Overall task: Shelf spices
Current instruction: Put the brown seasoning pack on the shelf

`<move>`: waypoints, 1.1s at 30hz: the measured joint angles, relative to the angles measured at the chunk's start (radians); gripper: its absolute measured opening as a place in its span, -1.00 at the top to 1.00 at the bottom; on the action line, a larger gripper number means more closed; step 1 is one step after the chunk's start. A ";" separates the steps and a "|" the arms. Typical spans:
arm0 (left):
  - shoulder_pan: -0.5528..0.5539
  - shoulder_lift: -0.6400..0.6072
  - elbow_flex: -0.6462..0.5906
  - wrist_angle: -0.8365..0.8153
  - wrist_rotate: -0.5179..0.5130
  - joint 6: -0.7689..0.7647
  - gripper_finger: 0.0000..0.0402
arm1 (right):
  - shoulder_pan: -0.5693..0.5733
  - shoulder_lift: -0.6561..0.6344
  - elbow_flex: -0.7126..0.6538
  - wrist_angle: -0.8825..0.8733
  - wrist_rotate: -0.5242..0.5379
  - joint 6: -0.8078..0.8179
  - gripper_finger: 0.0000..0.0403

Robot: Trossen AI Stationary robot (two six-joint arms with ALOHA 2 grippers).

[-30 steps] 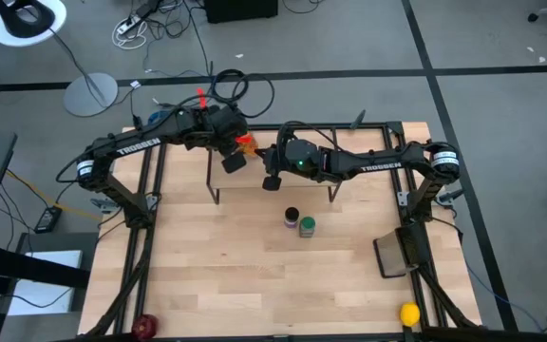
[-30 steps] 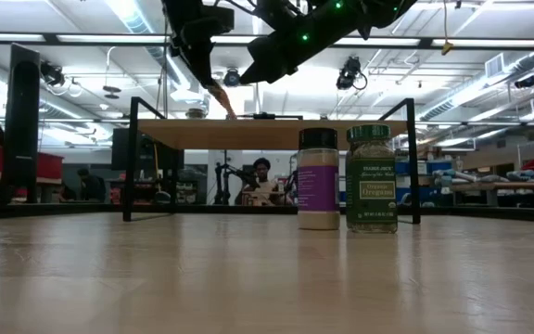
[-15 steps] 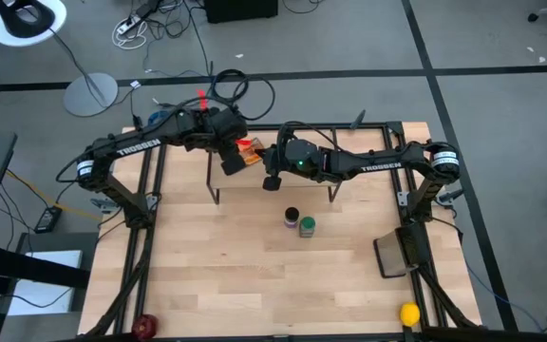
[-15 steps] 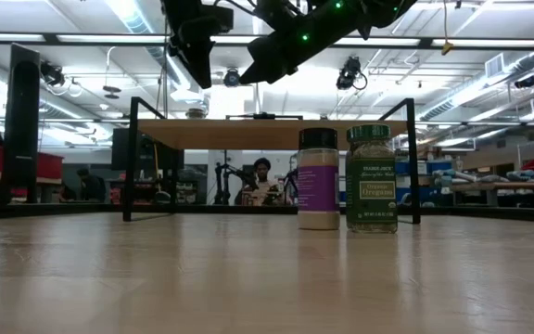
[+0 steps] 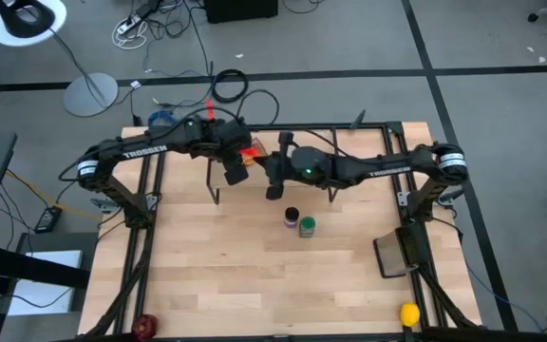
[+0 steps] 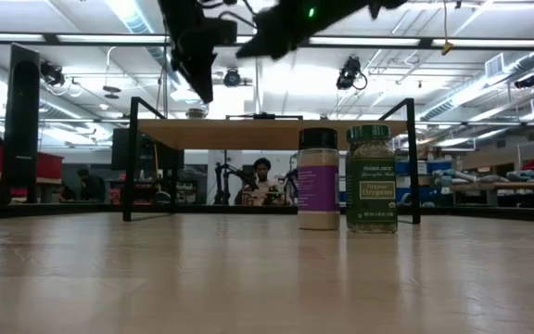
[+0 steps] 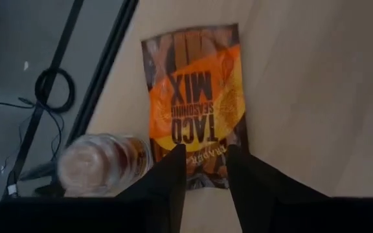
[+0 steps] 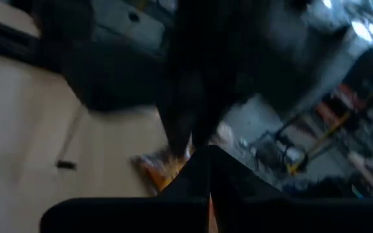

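Observation:
The shelf (image 6: 248, 133) stands at the table's far side. On its top board the brown-orange packet (image 7: 196, 97) lies flat, with the tiny pale-capped jar (image 7: 102, 165) upright beside it. My left gripper (image 7: 204, 155) hangs open just above the packet's near end, its fingers clear of the board (image 6: 199, 88). My right gripper (image 5: 273, 190) is shut and held high beside it, with nothing in it. The dark-lidded purple-labelled jar (image 6: 318, 178) and the green-lidded jar (image 6: 371, 178) stand on the table in front of the shelf.
A yellow ball (image 5: 408, 313) lies at the table's near right corner, a red thing (image 5: 146, 326) at the near left, and a dark flat holder (image 5: 394, 255) at the right edge. The shelf's black legs (image 6: 130, 158) stand on the table. People sit in the room behind.
My left gripper has opened and let go of the packet's end, which it held raised off the shelf; the packet now lies flat on the board. My right gripper, still shut, has risen.

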 joint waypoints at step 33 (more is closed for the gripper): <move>-0.050 0.001 -0.134 0.250 0.064 -0.131 0.78 | 0.175 -0.172 0.001 -0.065 0.051 -0.065 0.99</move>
